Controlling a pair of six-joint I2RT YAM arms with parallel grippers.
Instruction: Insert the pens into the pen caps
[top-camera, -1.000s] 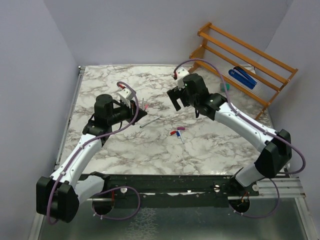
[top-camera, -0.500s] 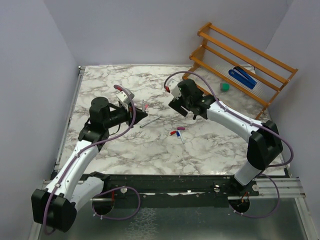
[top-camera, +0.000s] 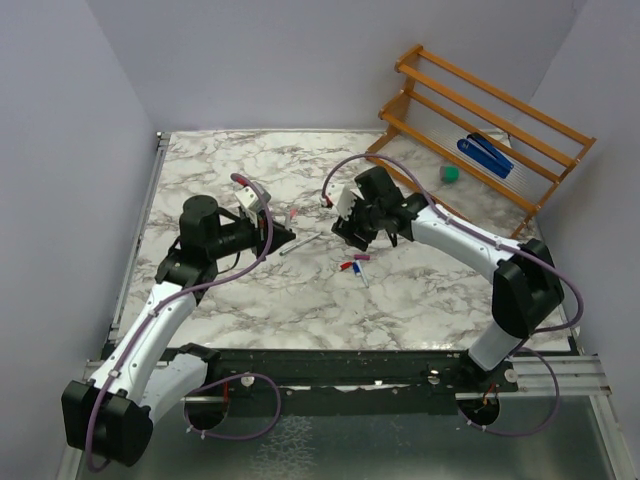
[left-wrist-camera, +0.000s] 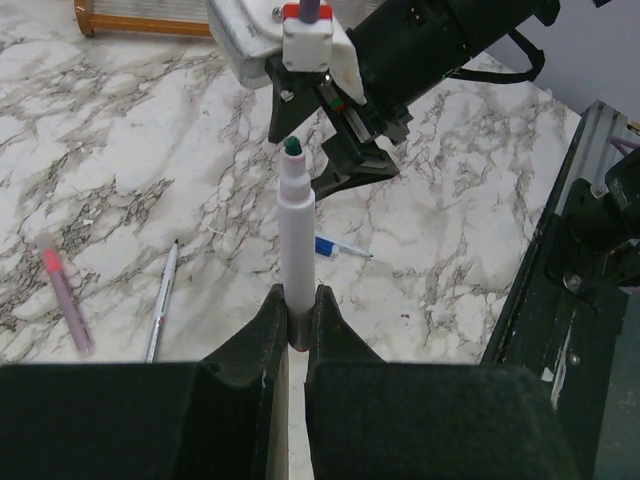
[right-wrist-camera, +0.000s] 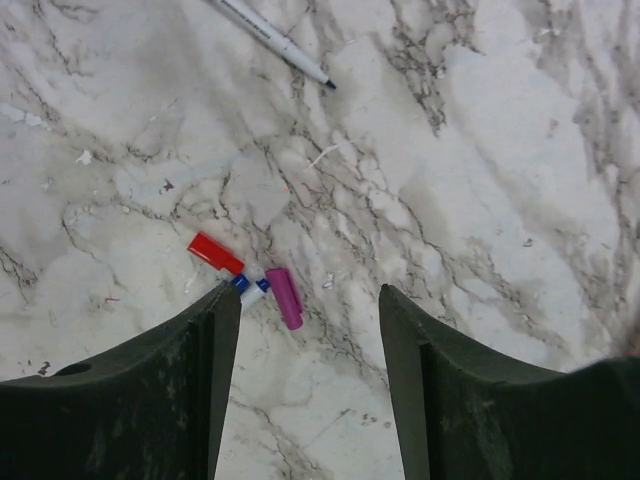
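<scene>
Clamps the left hand (left-wrist-camera: 290, 320) shut on a pale pen (left-wrist-camera: 297, 250), tip toward 12 o'clock. Hangs the right hand (right-wrist-camera: 308, 310) apart and empty above the pink cap (right-wrist-camera: 284, 297) and red cap (right-wrist-camera: 215, 252), lying on the worktop (right-wrist-camera: 500, 200) toward its 6 o'clock from overhead. Likely cap-fetching; next calls for lowering and pinching one squarely.

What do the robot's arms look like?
The left arm and right arm are white tubes with chunky black joints. Thin purple cables loop along them. Each arm ends in black two-finger pincers: the left gripper and the right gripper.
</scene>
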